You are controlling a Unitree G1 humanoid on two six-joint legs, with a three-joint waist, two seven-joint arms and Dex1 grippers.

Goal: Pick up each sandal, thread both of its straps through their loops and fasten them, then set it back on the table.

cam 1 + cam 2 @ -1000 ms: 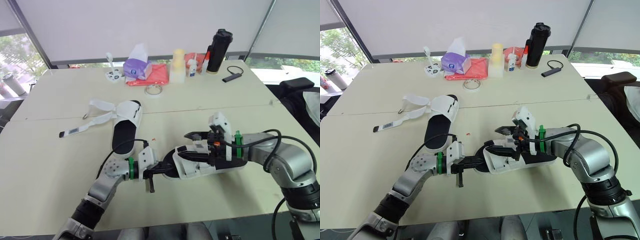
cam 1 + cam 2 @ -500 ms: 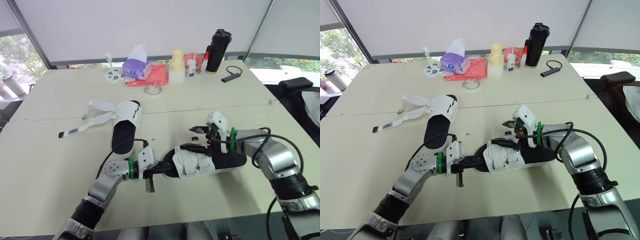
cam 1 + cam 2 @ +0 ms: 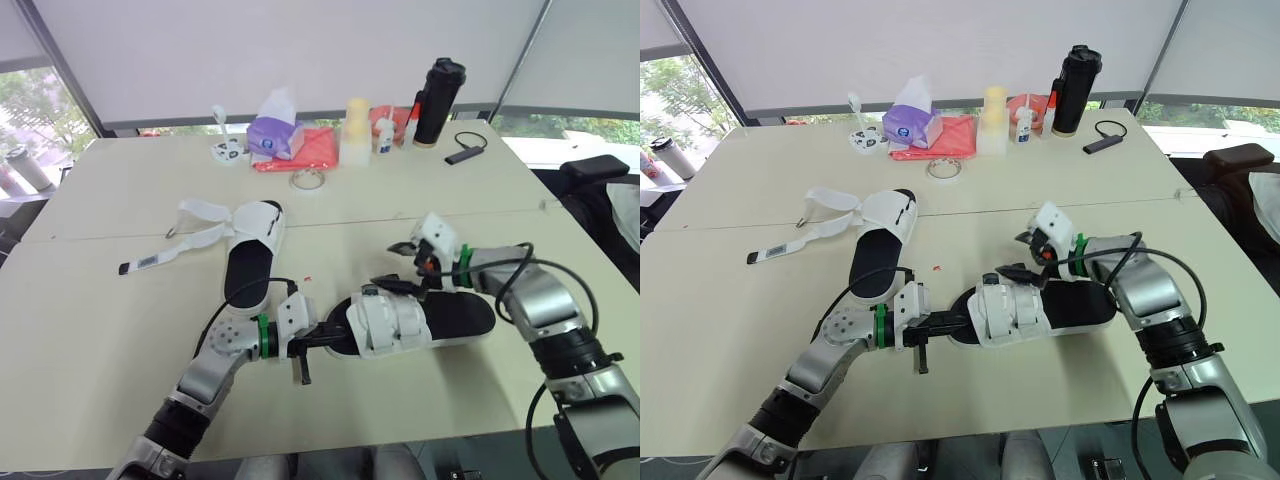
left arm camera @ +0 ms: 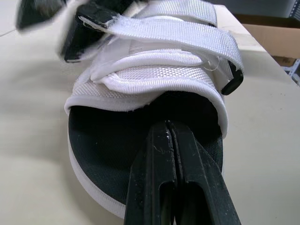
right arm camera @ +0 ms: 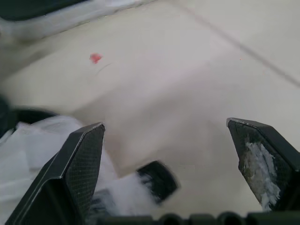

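Here, woven white straps point(image 4: 164, 35) wrap the black-soled sandal point(image 3: 460, 316).

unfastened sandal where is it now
The unfastened sandal lies on the table's left half in the head views, beyond the left gripper, left of the strapped sandal.

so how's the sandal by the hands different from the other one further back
The near sandal has both straps folded across its upper; the far sandal has its straps splayed loose on the table. The left hand, shut, pokes into the near sandal's toe opening and the open right hand hovers over it; nothing touches the far sandal. Both are white with black insoles.
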